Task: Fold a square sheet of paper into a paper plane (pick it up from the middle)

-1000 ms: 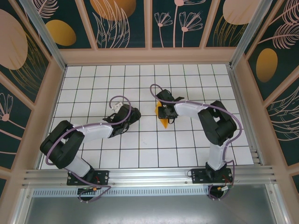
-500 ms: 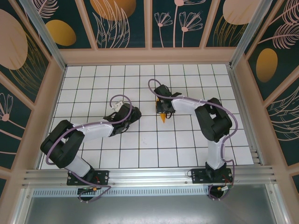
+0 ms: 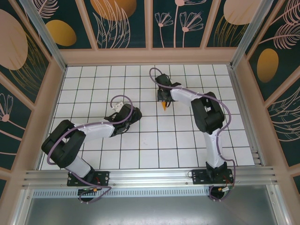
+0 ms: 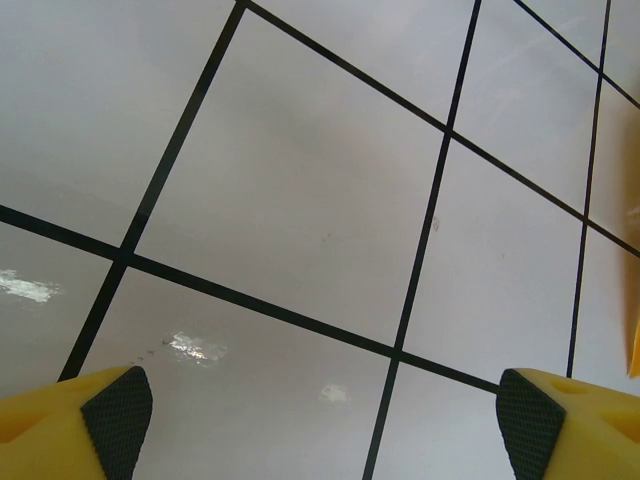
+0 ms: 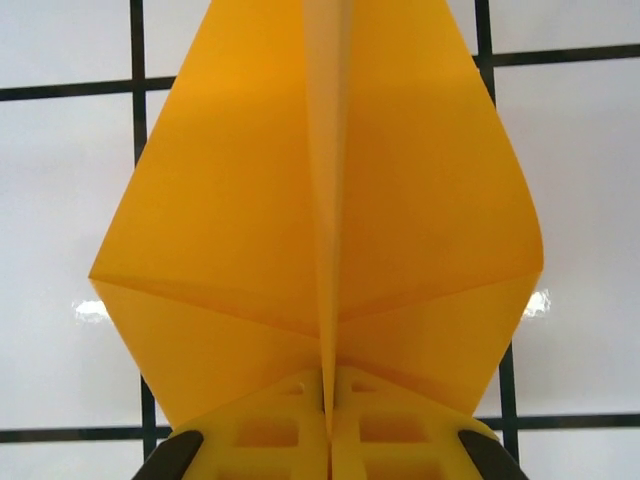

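Observation:
The paper plane [image 5: 320, 200] is bright orange-yellow, with a diamond outline and a raised centre fold. My right gripper [image 5: 328, 430] is shut on that fold, its yellow fingers [image 5: 260, 435] pressed together around it. From above, the plane [image 3: 163, 106] shows as a small orange point under the right gripper [image 3: 162, 97], just beyond the floor's middle. My left gripper [image 4: 325, 415] is open above bare white tiles, its fingertips [image 4: 118, 410] far apart with nothing between them. It sits left of the plane [image 3: 135, 114]. An orange sliver [image 4: 634, 345] shows at the right edge of the left wrist view.
The floor is white tiles with black lines [image 3: 93, 89]. Wooden rails and dark leaf-patterned panels [image 3: 122, 23] wall the back and both sides. An aluminium rail [image 3: 150, 177] holding the arm bases runs along the near edge.
My right gripper has shut on the paper's centre fold and moved toward the back wall with it. The left arm has stayed in place.

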